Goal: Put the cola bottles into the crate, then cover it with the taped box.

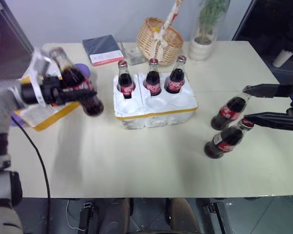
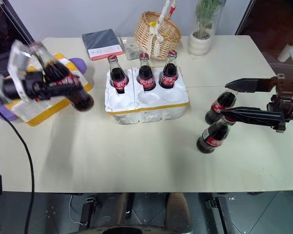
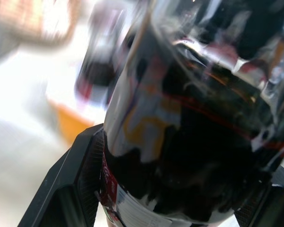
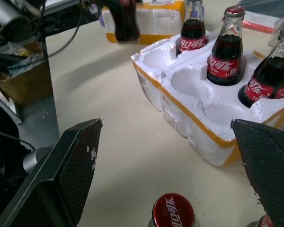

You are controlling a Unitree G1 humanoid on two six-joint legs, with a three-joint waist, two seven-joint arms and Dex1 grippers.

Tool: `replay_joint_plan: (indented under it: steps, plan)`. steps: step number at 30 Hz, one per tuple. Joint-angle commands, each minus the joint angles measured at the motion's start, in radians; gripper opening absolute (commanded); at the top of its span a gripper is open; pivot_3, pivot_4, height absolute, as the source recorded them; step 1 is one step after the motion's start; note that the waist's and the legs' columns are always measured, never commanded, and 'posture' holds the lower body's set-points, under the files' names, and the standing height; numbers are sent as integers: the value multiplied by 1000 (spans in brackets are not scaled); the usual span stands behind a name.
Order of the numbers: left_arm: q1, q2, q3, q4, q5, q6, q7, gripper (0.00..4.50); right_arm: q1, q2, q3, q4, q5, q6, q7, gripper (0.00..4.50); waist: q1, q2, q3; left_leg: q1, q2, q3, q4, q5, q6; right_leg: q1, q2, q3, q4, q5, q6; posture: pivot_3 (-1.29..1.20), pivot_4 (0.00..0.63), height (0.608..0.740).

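My left gripper (image 1: 73, 92) is shut on a cola bottle (image 1: 77, 84), held tilted in the air over the taped box (image 1: 39, 116) at the table's left. In the left wrist view that bottle (image 3: 189, 142) sits between the black fingers (image 3: 80, 175). The crate (image 1: 154, 111) stands mid-table with three cola bottles (image 1: 153, 78) upright in its back wells and its front wells bare. Two more cola bottles (image 1: 228, 112) (image 1: 224, 140) stand at the right. My right gripper (image 1: 246, 103) hangs open just above their caps, a red cap (image 4: 173, 210) showing below its fingers.
At the table's back stand a wicker basket (image 1: 159, 39), a potted plant (image 1: 204, 45), a dark notebook (image 1: 102, 48) and a small clear container (image 1: 134, 54). A purple object (image 1: 84, 71) lies by the taped box. Bare tabletop (image 1: 136, 161) stretches in front of the crate.
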Motion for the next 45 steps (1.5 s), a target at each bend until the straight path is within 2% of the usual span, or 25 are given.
replay_joint_plan:
  steps: [1,4,8,15,25,26,27,32,34,42,45]
  plan:
    - [-132,-36,-32,-10,-19,-11,-34,2829,32,11,-82,-40,2,-10,-20,4500,-1,0,0,0,0,0,0,0,0,0,0,0,0,0,0,0,150,736]
    - [-189,-109,-99,19,12,-32,-46,2829,75,30,-117,-74,8,-3,-42,4500,-3,1,0,1,0,0,0,0,0,1,0,0,1,0,0,0,150,736]
    - [-191,-179,-199,123,127,-184,-85,2829,123,57,-171,-115,29,20,-76,4500,-11,0,0,2,0,0,0,0,0,0,0,1,2,0,0,0,150,736]
    - [-239,-263,-241,367,235,-345,-104,2829,195,102,-258,-171,74,68,-138,4500,-4,0,0,2,0,0,1,0,0,-1,0,1,7,0,0,0,150,736]
    - [-153,-384,-238,332,262,-368,-53,2829,264,151,-267,-191,70,42,-186,4500,-3,-1,0,1,0,0,1,0,0,-1,0,1,8,0,0,0,150,736]
    - [-145,-387,-240,331,266,-370,-49,3892,267,153,-259,-187,62,34,-187,4500,-3,-1,0,2,0,0,1,0,0,-1,0,1,8,0,0,0,150,736]
    - [-141,-388,-240,331,269,-369,-47,4301,270,154,-254,-185,57,29,-188,4500,-1,-1,0,2,0,0,2,0,0,-1,0,1,8,0,0,0,150,736]
    - [-112,-352,-224,272,263,-351,-70,4411,288,166,-227,-170,-14,-38,-212,4500,-4,-1,0,2,0,0,2,0,0,-1,0,1,8,0,0,0,150,736]
    - [-100,-302,-187,202,219,-290,-86,4411,326,171,-258,-160,-37,-54,-194,4500,-5,-1,0,2,0,0,1,0,0,-1,0,1,8,0,0,0,150,736]
    - [10,35,11,-141,-72,90,-217,4411,575,235,-438,-218,-60,-61,-88,4500,-7,0,0,3,0,0,0,0,0,-1,0,1,8,0,0,0,150,736]
    - [130,127,34,-308,-115,102,-249,4411,665,296,-428,-283,-64,-83,-92,4500,-5,0,0,4,0,0,0,0,0,1,0,1,8,-1,0,0,150,736]
